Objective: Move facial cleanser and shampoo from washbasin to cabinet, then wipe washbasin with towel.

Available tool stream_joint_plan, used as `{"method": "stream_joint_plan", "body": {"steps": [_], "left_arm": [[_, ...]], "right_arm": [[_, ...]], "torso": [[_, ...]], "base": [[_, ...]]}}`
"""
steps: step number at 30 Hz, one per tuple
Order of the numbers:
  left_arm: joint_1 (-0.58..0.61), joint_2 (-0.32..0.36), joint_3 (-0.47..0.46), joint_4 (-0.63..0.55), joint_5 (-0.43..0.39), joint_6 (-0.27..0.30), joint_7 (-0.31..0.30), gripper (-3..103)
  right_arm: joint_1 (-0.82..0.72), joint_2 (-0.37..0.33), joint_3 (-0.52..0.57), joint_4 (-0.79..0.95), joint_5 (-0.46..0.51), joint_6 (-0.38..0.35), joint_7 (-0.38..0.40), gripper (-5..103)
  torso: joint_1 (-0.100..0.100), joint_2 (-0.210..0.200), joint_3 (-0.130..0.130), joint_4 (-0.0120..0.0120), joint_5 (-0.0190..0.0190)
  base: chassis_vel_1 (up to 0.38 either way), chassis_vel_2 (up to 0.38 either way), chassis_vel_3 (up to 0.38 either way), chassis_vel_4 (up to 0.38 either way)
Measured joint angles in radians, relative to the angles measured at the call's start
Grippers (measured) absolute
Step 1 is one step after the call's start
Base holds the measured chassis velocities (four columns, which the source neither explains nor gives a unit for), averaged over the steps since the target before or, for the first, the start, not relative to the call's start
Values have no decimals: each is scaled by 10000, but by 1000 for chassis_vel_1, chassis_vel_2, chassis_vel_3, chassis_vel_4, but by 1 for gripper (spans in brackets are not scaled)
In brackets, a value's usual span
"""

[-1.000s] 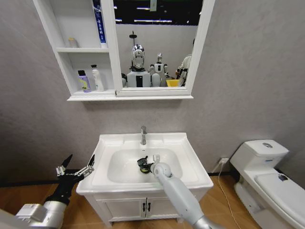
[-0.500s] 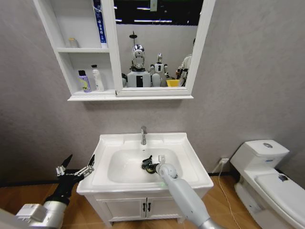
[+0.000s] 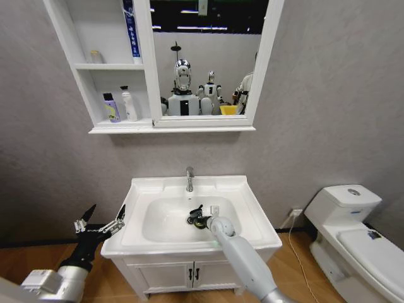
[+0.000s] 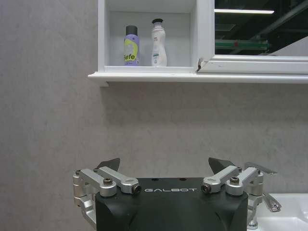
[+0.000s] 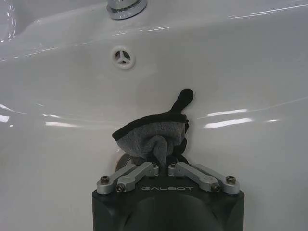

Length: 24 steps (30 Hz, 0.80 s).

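My right gripper (image 3: pixel 201 220) reaches down into the white washbasin (image 3: pixel 249 218) and is shut on the dark grey towel (image 5: pixel 151 135), which is bunched on the bowl's floor over the drain. The same towel (image 3: pixel 194 215) appears as a dark clump in the bowl in the head view. On the cabinet's (image 3: pixel 82 76) lower shelf stand a purple bottle (image 3: pixel 111 108) and a white bottle (image 3: pixel 129 105); the left wrist view shows the purple bottle (image 4: pixel 131 46) and white bottle (image 4: pixel 159 43) too. My left gripper (image 3: pixel 101 226) hangs open left of the basin.
A chrome tap (image 3: pixel 189 179) rises at the back of the basin. The framed mirror (image 3: pixel 205 60) adjoins the cabinet. A white toilet (image 3: pixel 353 233) stands at the right. The two-door vanity (image 3: pixel 192 274) sits under the basin. A grey wall (image 3: pixel 315 95) lies behind.
My right gripper has carried the towel slightly right across the bowl's middle. The left arm has not moved.
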Motion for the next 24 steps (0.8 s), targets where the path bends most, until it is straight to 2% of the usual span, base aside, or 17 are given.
{"method": "stream_joint_plan", "body": {"steps": [24], "left_arm": [[0, 0, 0, 0, 0, 0, 0, 100]], "right_arm": [[425, 659, -498, -671, -130, 323, -792, 3]], "torso": [[0, -2, 2, 5, 2]], "base": [[0, 0, 0, 0]]}}
